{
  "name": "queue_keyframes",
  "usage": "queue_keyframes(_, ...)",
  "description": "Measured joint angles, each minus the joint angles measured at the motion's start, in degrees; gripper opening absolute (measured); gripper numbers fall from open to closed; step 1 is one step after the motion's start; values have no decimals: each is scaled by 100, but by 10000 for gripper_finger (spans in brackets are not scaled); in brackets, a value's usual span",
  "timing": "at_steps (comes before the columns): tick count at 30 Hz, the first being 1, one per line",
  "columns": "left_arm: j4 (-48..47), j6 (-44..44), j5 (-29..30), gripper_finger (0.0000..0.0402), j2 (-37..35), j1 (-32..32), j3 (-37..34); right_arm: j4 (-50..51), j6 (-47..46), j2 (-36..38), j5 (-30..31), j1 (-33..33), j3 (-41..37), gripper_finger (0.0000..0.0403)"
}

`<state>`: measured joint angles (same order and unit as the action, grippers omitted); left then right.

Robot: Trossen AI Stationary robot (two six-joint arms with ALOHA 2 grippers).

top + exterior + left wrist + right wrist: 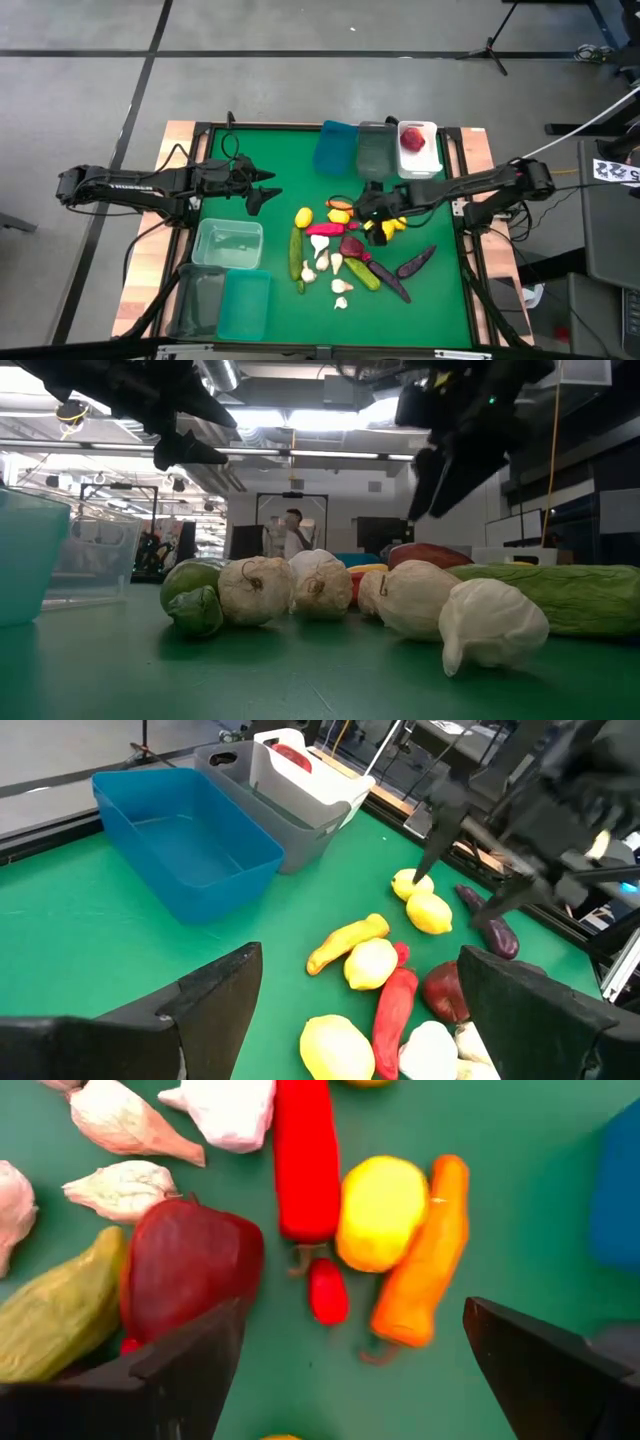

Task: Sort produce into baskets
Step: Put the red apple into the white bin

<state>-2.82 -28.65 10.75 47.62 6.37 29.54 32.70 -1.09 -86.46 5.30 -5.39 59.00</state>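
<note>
- The right end effector point(372, 213) hangs spread and empty above the produce pile on the green surface point(250, 150), holding nothing.
- Just past its fingers in the right wrist view lie a lemon point(380, 1212) and a carrot point(425, 1260) touching side by side, the carrot's long axis running roughly along the fingers' reach.
- An apple point(190, 1265) lies a little way from the lemon, near one finger.
- The left end effector point(262, 187), also spread and empty, waits farther from the lemon, so the right arm looks better placed.
</note>
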Motion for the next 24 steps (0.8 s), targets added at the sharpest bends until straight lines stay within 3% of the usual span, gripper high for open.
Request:
queue_keyframes(8, 3, -82, 1, 329, 2, 0, 0, -662, -102, -610, -232, -447, 0, 372)
queue_keyframes(16, 3, -274, 3, 329, 2, 0, 0, -978, -477, -863, 102, -1053, -2, 372)
queue_keyframes(21, 3, -301, 10, 329, 2, 0, 0, -1222, -548, -874, 201, -999, -1, 372)
queue_keyframes(24, 1, -315, 12, 329, 2, -2, 0, -1245, -654, -976, -90, -899, -5, 372)
